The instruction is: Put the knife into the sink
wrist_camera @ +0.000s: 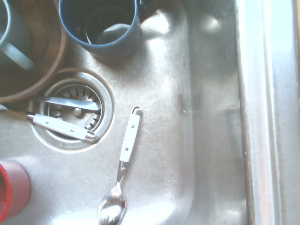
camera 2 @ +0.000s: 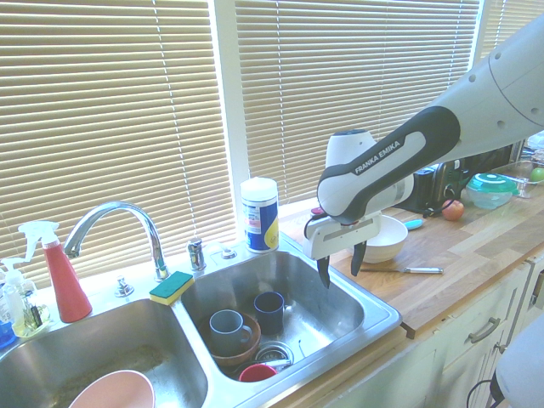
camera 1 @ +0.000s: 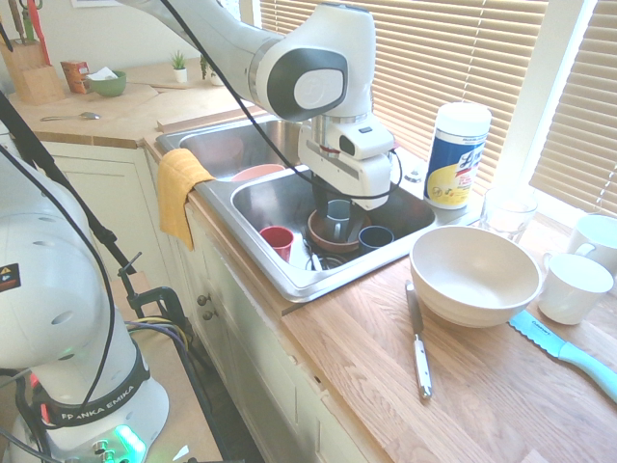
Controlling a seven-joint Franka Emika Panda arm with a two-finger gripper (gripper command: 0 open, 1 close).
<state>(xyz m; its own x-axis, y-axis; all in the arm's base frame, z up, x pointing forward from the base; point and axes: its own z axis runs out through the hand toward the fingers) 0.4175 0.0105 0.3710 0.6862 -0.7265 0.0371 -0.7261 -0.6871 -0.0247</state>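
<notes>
The knife lies on the wooden countertop in front of the big cream bowl, dark blade pointing past the bowl toward the sink, whitish handle toward the counter's front edge. It also shows beside the bowl in the second exterior view, knife. The sink has two steel basins and a curved faucet. My gripper hangs open and empty over the right basin, well apart from the knife. The wrist view looks down at the sink floor.
In the right basin stand a red cup, a navy cup and a grey mug in a brown bowl. A white-handled spoon lies by the drain. A turquoise knife, white mugs and a wipes canister stand on the counter.
</notes>
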